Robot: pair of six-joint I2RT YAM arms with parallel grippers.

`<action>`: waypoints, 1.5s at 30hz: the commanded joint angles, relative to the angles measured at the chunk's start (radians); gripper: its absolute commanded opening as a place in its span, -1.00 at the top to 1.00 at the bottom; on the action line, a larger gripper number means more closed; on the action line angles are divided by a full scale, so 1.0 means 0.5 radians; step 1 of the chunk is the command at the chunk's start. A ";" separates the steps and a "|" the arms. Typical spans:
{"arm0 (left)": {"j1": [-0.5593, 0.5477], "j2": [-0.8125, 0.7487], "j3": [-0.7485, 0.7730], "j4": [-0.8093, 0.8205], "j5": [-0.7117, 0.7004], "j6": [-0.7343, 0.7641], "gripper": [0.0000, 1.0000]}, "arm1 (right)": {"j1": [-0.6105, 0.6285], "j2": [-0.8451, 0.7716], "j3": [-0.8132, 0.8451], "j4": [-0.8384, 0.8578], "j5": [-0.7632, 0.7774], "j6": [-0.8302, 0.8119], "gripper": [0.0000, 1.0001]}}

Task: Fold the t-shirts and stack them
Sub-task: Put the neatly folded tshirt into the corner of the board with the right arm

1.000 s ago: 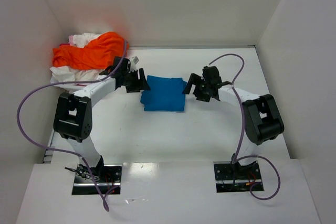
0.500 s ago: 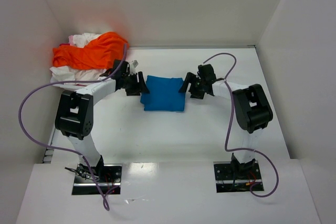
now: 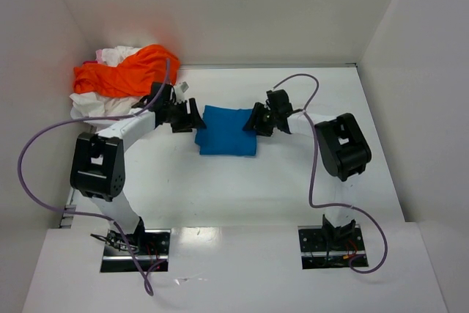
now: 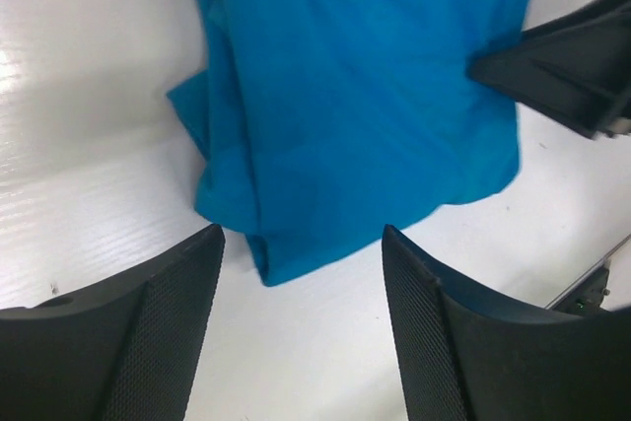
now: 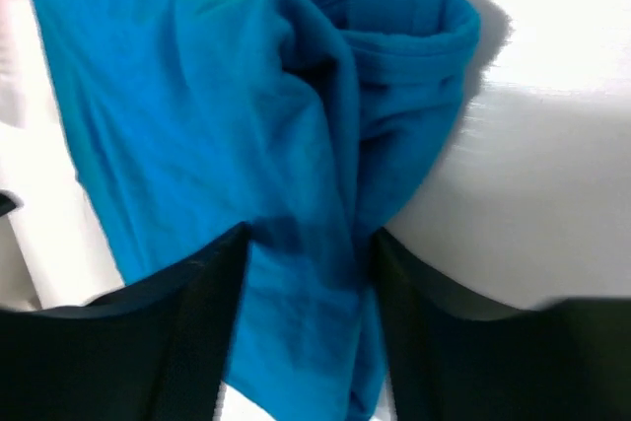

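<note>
A bright blue t-shirt point(image 3: 227, 131) lies folded in a rough rectangle on the white table. My left gripper point(image 3: 193, 117) is open at its left edge; in the left wrist view point(image 4: 301, 244) its fingers stand apart over bare table just short of the shirt's edge point(image 4: 345, 115). My right gripper point(image 3: 256, 120) is at the shirt's right edge. In the right wrist view point(image 5: 311, 239) its fingers are apart with bunched blue cloth point(image 5: 296, 115) between them. A bright orange t-shirt point(image 3: 128, 70) lies on white and pinkish ones point(image 3: 99, 102) at the back left.
White walls point(image 3: 410, 56) close in the table at the back and both sides. The pile of shirts fills the back left corner, just behind my left arm point(image 3: 124, 128). Purple cables point(image 3: 315, 144) loop beside both arms.
My right gripper has moved left onto the blue shirt's right edge. My left gripper has barely moved. The blue shirt has stayed in place.
</note>
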 commanded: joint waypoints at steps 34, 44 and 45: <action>0.223 -0.458 0.062 -0.340 0.184 0.207 -0.49 | -0.880 0.781 1.815 -1.249 0.932 -0.947 1.00; 0.223 -0.273 0.224 -0.448 0.184 0.226 -0.37 | -1.061 0.897 2.119 -1.451 1.510 -1.189 1.00; 0.223 -0.249 0.224 -0.466 0.184 0.226 -0.37 | -1.061 0.898 2.138 -1.452 1.648 -1.189 1.00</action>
